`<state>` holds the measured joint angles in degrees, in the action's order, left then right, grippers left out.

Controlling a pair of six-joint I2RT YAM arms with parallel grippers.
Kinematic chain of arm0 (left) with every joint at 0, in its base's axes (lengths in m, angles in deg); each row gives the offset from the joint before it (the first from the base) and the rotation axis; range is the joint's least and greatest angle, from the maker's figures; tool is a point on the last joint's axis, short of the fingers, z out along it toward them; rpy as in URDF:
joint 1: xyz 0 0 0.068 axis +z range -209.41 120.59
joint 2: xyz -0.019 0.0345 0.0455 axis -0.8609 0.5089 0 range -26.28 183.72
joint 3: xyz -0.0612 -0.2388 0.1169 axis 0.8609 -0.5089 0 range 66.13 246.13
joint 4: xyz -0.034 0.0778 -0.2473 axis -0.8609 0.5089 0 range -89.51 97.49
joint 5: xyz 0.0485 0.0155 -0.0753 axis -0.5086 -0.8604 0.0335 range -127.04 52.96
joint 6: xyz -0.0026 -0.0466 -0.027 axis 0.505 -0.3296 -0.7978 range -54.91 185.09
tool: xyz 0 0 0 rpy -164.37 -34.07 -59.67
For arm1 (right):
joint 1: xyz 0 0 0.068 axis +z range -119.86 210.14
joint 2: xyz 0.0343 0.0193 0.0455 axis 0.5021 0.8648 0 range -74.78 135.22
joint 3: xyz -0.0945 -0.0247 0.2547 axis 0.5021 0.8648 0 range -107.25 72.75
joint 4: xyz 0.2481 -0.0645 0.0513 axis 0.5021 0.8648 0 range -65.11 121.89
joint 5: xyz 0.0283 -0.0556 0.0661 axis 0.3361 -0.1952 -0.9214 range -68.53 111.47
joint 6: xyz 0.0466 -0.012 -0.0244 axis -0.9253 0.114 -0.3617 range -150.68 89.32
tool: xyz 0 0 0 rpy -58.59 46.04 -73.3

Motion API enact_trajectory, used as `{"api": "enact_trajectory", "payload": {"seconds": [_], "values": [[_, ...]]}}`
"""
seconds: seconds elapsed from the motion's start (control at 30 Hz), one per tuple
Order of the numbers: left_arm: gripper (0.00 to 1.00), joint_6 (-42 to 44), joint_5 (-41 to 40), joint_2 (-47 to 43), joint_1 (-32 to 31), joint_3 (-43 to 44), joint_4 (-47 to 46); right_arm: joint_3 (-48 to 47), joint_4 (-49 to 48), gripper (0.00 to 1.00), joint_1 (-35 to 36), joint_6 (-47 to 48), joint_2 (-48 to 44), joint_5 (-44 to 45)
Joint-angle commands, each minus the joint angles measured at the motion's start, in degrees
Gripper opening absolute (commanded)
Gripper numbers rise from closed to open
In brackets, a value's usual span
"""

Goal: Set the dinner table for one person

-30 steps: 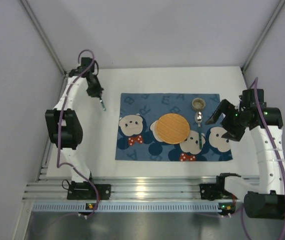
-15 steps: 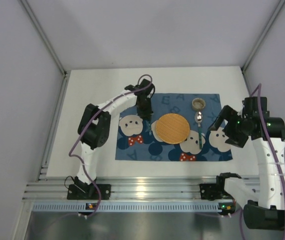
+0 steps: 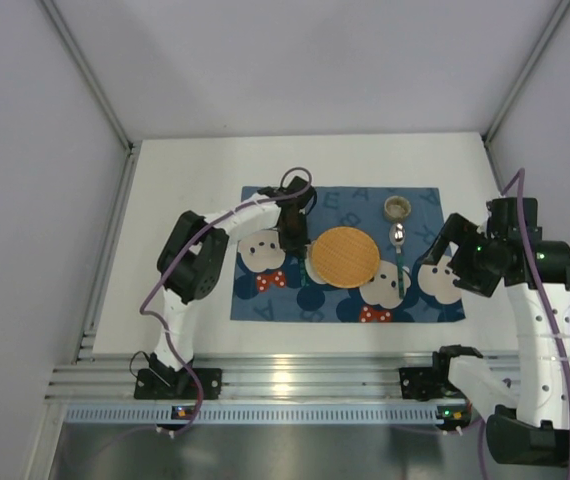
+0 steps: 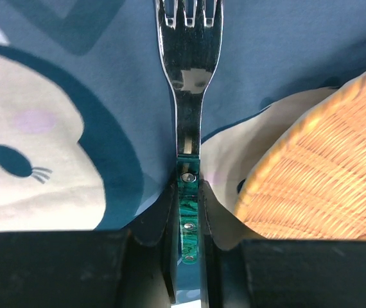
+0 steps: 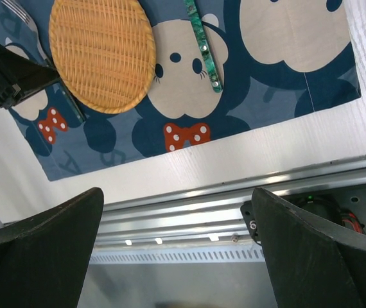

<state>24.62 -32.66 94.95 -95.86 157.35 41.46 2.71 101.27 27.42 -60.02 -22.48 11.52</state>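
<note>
The table [image 3: 180, 200] — plain matte white, wide — spreads bare around the blue bear placemat [image 3: 265, 300]. The left tool [image 4: 188, 212] clamps the green-handled fork [image 4: 189, 64] beside the wicker plate [image 3: 345, 257]; the right tool [image 5: 176, 205] gapes wide — empty.

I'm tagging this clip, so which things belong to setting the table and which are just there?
Belongs: table, bear placemat, wicker plate, small cup, spoon, fork held in the left claw.
Just there: metal rail under the arms' bases.
</note>
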Motion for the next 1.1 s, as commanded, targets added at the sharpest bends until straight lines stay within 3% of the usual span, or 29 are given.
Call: {"api": "enact_trajectory", "payload": {"seconds": [0.0, 0.47, 0.57, 0.6, 0.7, 0.73, 0.83, 0.93, 1.07], "values": [[0.0, 0.3, -3.85, -3.8, -0.2, -2.53, 0.33, -1.5, 7.2, 1.0, 0.61, 1.57, -0.96, 0.9], [0.0, 0.21, -8.07, -6.62, -0.82, -8.08, 2.62, -1.15, 5.8, 1.0, 0.61, 2.27, -1.93, -0.77], [0.22, 0.21, -8.42, -7.67, -0.91, -7.38, 4.11, -2.55, 5.97, 1.0, 0.61, 2.45, -2.02, -0.77], [0.42, 0.21, -8.51, -8.02, -0.91, -7.11, 4.55, -3.25, 6.06, 0.99, 0.61, 2.54, -2.11, -0.77], [0.59, 0.56, -10.35, -10.13, -0.91, -5.36, 7.53, -5.1, 6.24, 1.0, 0.61, 2.89, -2.37, -0.85], [0.7, 1.17, -11.32, -11.53, -0.91, -4.65, 8.76, -5.71, 6.33, 1.0, 0.61, 2.89, -2.54, -1.03], [0.8, 4.67, -17.2, -15.91, -0.73, -2.63, 11.85, -8.7, 5.98, 1.0, 0.61, 2.89, -2.55, -1.99], [0.83, 10.56, -23.08, -21.71, 1.54, -2.97, 11.77, -11.43, 4.58, 1.0, 0.61, 3.24, -3.24, -4.45], [0.83, 17.52, -24.95, -30.68, 11.88, -10.33, 4.93, -13.8, 1.85, 1.0, 0.61, 2.71, -6.58, -6.66]]}}
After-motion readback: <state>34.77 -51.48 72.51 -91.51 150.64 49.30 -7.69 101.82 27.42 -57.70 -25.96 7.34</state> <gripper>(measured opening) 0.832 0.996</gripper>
